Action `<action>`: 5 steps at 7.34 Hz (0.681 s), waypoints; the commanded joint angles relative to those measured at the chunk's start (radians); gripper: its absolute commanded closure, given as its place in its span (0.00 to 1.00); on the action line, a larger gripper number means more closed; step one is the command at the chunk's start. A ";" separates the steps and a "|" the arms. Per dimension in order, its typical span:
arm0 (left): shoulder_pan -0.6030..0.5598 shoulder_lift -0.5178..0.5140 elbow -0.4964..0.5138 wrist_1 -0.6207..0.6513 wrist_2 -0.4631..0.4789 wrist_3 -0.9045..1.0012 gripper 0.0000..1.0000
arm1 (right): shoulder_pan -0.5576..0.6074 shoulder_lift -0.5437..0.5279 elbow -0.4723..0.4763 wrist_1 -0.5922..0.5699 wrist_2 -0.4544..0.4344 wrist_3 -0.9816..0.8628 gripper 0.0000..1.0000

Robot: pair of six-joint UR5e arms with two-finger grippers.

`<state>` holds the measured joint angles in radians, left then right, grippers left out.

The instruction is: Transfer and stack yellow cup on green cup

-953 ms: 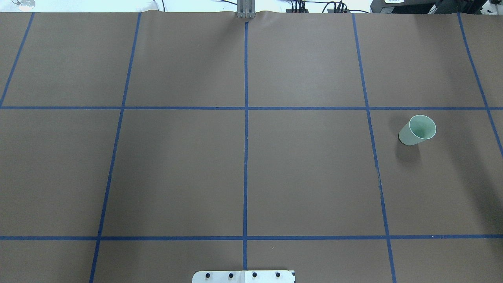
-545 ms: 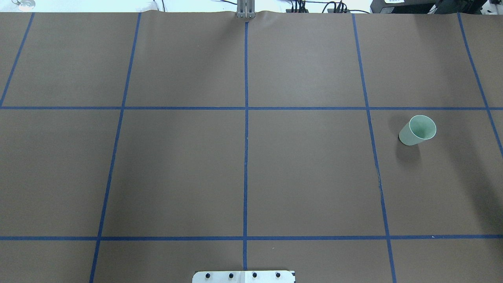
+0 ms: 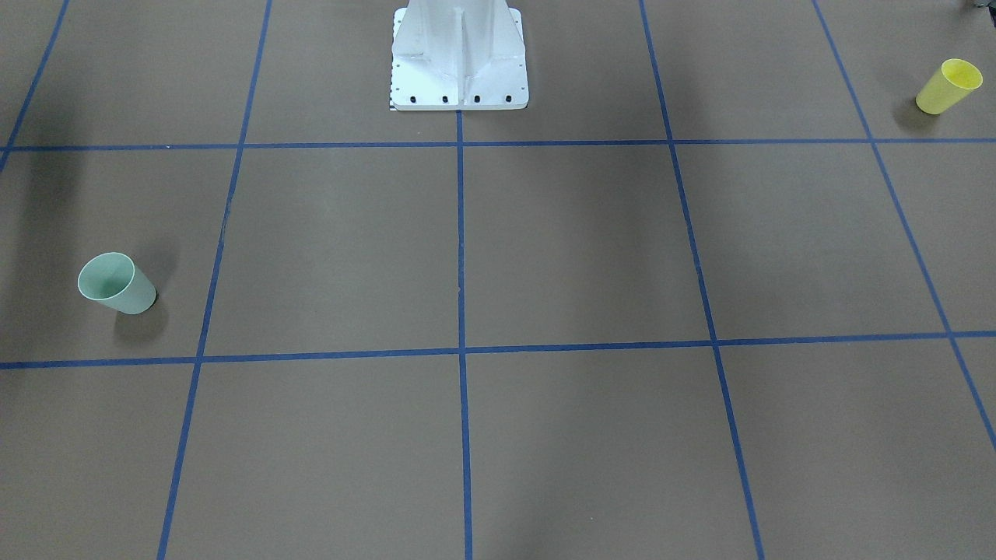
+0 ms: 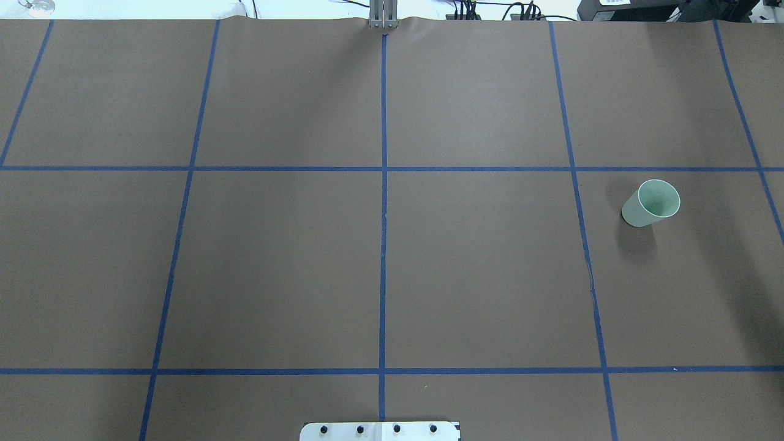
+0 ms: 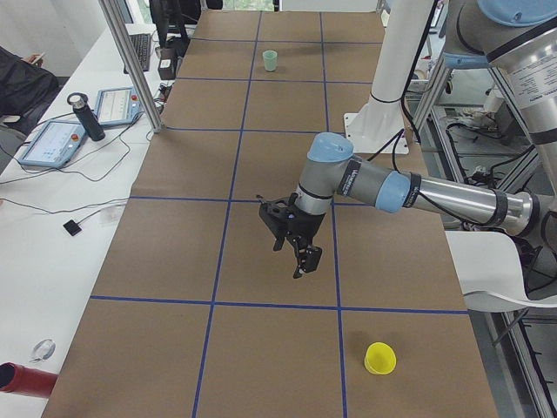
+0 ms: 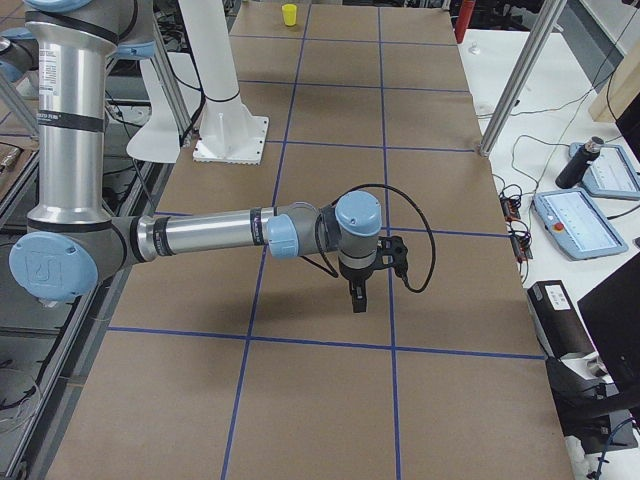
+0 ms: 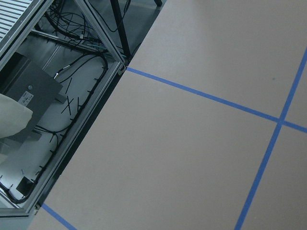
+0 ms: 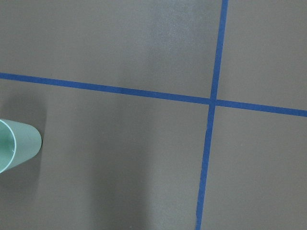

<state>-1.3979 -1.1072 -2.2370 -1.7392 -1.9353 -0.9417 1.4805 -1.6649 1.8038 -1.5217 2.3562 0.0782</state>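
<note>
Exterior front-facing view: small bright yellow plastic tumbler [image 3: 949, 85] upright on brown bench [image 3: 576, 249], upper right; pale mint-green plastic tumbler [image 3: 117, 284] upright at middle left, well apart. Side views: left pincer [image 5: 303, 264] and right pincer [image 6: 358, 300] above bench, touching neither; left's fingers apart, right's apart or together, cannot tell.

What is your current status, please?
Left hand, right hand: above table, holding nothing, left open, right open or shut unclear. Yellow cup upright at left end, green cup upright at right end, unstacked. Nothing seen between them.
</note>
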 commanded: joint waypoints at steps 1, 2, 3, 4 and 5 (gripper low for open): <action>0.072 0.004 -0.047 0.003 0.015 -0.215 0.00 | 0.001 -0.004 0.002 0.000 0.000 0.000 0.00; 0.142 0.003 -0.067 0.021 0.077 -0.300 0.00 | 0.000 -0.004 0.000 0.000 -0.001 0.000 0.00; 0.211 -0.005 -0.111 0.121 0.137 -0.343 0.00 | 0.000 -0.003 0.000 0.000 -0.002 0.000 0.00; 0.249 -0.005 -0.160 0.242 0.166 -0.348 0.00 | 0.000 -0.001 0.000 0.000 -0.003 0.000 0.00; 0.288 -0.005 -0.185 0.318 0.188 -0.386 0.00 | 0.001 -0.003 0.000 0.000 -0.005 0.000 0.00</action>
<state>-1.1645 -1.1111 -2.3794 -1.5340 -1.7840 -1.2872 1.4806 -1.6671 1.8041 -1.5217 2.3534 0.0782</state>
